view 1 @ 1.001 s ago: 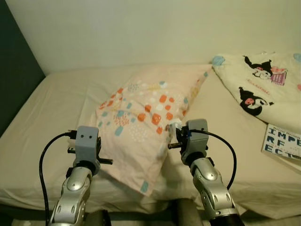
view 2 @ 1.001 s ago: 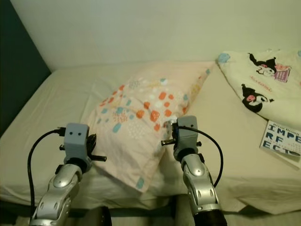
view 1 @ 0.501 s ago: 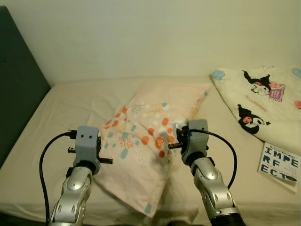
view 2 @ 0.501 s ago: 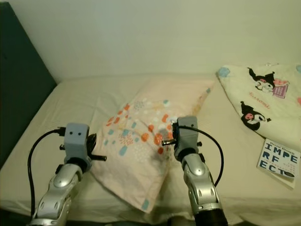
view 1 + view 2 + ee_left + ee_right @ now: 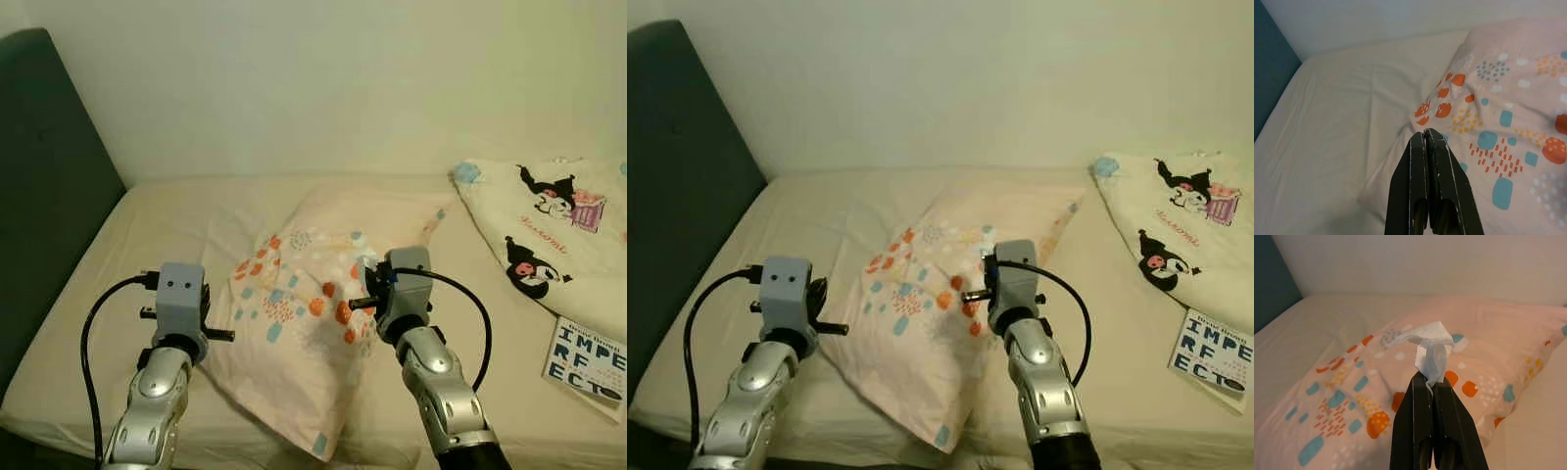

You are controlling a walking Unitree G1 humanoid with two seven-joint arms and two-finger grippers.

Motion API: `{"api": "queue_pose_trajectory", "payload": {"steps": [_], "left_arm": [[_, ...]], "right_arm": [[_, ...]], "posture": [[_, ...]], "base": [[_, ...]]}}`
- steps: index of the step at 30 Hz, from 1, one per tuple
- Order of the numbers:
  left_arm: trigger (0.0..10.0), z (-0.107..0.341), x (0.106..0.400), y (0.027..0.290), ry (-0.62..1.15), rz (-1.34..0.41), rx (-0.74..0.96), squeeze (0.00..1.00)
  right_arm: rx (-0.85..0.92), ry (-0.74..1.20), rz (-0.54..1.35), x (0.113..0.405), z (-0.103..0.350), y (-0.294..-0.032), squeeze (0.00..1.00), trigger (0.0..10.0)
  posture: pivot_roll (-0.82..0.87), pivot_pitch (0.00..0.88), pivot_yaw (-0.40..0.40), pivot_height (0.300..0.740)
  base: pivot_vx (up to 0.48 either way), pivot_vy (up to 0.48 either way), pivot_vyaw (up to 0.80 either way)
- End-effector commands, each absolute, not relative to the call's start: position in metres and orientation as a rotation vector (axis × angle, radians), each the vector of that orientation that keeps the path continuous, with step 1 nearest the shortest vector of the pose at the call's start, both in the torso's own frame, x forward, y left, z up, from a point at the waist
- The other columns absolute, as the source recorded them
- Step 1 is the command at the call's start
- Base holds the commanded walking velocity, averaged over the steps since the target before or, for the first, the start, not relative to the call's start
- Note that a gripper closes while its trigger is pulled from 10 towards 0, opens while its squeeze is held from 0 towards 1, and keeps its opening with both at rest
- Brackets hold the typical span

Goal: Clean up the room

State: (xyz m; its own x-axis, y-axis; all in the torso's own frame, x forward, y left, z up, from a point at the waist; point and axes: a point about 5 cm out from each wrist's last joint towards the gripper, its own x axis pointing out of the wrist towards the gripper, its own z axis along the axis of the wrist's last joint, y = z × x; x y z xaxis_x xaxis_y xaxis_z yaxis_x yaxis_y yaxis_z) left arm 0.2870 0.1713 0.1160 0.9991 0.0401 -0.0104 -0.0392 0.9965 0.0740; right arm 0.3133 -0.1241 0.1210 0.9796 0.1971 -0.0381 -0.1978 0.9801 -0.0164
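Bed (image 5: 137, 255) with a cream sheet fills the middle. Pink spotted pillow (image 5: 313, 323) lies on it, with a cartoon blanket (image 5: 558, 225) at 3 o'clock and a book (image 5: 585, 354) at 4 o'clock. Left gripper (image 5: 1426, 134) is pinched closed on nothing, over the pillow's edge. Right gripper (image 5: 1431, 382) squeezes a white tissue (image 5: 1431, 348) above the pillow.

A home bedroom: a bed (image 5: 147, 255) with dark headboard (image 5: 44, 196), patterned pillow (image 5: 313, 304) and cartoon-print blanket (image 5: 558, 225).
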Motion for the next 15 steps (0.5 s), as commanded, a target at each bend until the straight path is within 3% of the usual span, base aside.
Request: {"api": "queue_pose_trajectory", "payload": {"steps": [1, 15], "left_arm": [[10.0, 0.1097, 0.2855, 0.1753, 0.037, 0.050, 0.077, 0.00], [10.0, 0.1056, 0.2878, 0.1734, 0.063, 0.046, 0.087, 0.00]], "right_arm": [[-0.010, 0.045, 0.216, 0.3127, 0.1195, -0.1203, 0.00, 10.0], [-0.039, 0.087, 0.251, 0.3125, 0.1119, -0.1179, 0.00, 10.0]], "posture": [[-0.08, 0.076, -0.012, 0.679], [-0.08, 0.078, -0.003, 0.708]], "base": [[0.000, 0.000, 0.00], [0.000, 0.000, 0.00]]}}
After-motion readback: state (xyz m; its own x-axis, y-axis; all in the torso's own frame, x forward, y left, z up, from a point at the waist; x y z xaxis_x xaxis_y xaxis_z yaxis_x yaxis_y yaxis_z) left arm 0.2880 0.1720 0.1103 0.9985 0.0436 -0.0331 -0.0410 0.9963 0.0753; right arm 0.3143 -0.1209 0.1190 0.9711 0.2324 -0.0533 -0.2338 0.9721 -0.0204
